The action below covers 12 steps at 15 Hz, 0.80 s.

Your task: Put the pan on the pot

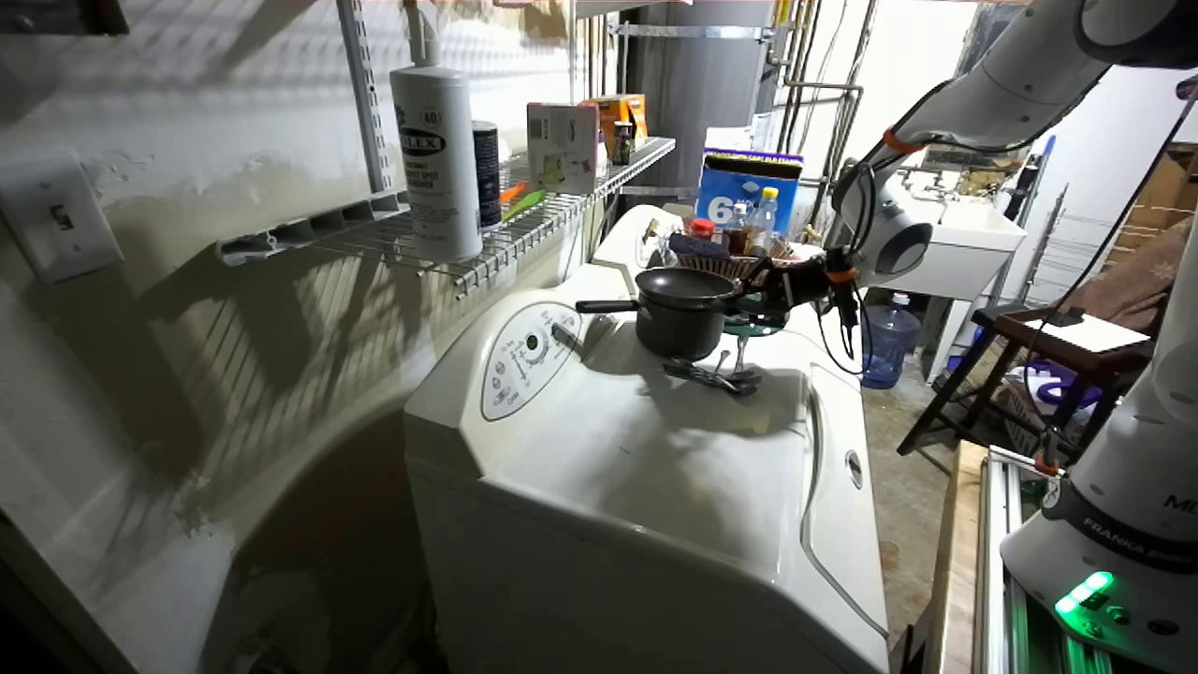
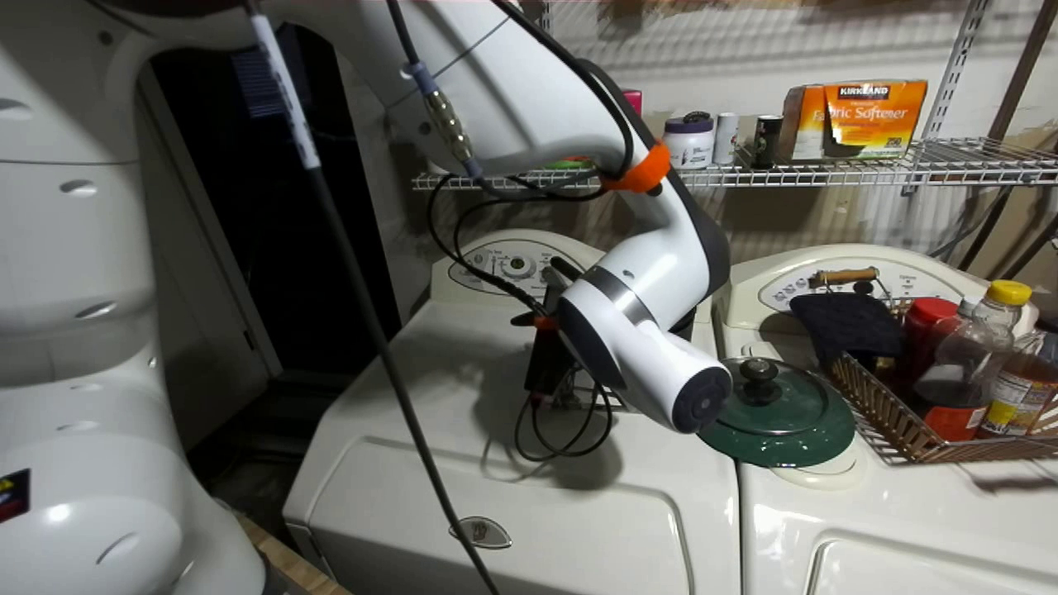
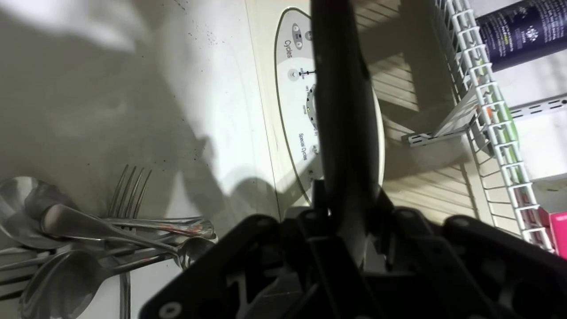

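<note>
The black pan (image 1: 685,283) is over the mouth of the dark pot (image 1: 676,326) in an exterior view. No gap shows between them, but I cannot tell whether the pan rests fully. A dark handle (image 1: 606,306) sticks out left at the pot's rim height. My gripper (image 1: 749,296) is at the pan's right side. In the wrist view the gripper (image 3: 352,204) is shut on the pan's rim; the pan shows edge-on as a long dark shape, and the pot is not visible there. In the exterior view with the arm (image 2: 636,339) in front, pan and pot are mostly hidden.
Metal cutlery (image 1: 716,377) lies on the white machine top (image 1: 646,468) beside the pot; it also shows in the wrist view (image 3: 110,239). A green-rimmed lid (image 2: 777,421) and a basket (image 2: 876,405) of bottles stand on the neighbouring machine. A wire shelf (image 1: 552,211) runs along the wall.
</note>
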Each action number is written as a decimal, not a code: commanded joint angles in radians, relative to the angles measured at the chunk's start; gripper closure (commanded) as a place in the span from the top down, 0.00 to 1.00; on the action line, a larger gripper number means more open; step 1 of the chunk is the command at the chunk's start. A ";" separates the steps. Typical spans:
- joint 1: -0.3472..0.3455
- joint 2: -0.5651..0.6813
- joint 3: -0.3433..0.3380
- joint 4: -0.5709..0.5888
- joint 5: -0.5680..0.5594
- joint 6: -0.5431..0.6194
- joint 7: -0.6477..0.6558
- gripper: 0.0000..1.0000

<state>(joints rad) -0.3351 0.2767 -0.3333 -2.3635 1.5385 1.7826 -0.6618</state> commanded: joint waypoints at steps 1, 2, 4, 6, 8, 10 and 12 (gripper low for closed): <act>-0.001 0.023 0.002 0.036 -0.014 -0.038 0.028 0.06; 0.000 0.025 0.001 0.037 -0.015 -0.033 0.026 0.06; 0.000 0.027 0.001 0.038 -0.015 -0.033 0.027 0.50; 0.001 0.026 0.001 0.039 -0.016 -0.032 0.027 0.57; 0.002 0.029 0.002 0.045 -0.016 -0.033 0.025 0.71; 0.005 0.016 0.001 0.040 -0.024 -0.028 0.031 0.85; 0.009 0.005 -0.002 0.032 -0.046 -0.021 0.052 1.00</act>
<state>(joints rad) -0.3323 0.2878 -0.3324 -2.3424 1.5378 1.7732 -0.6593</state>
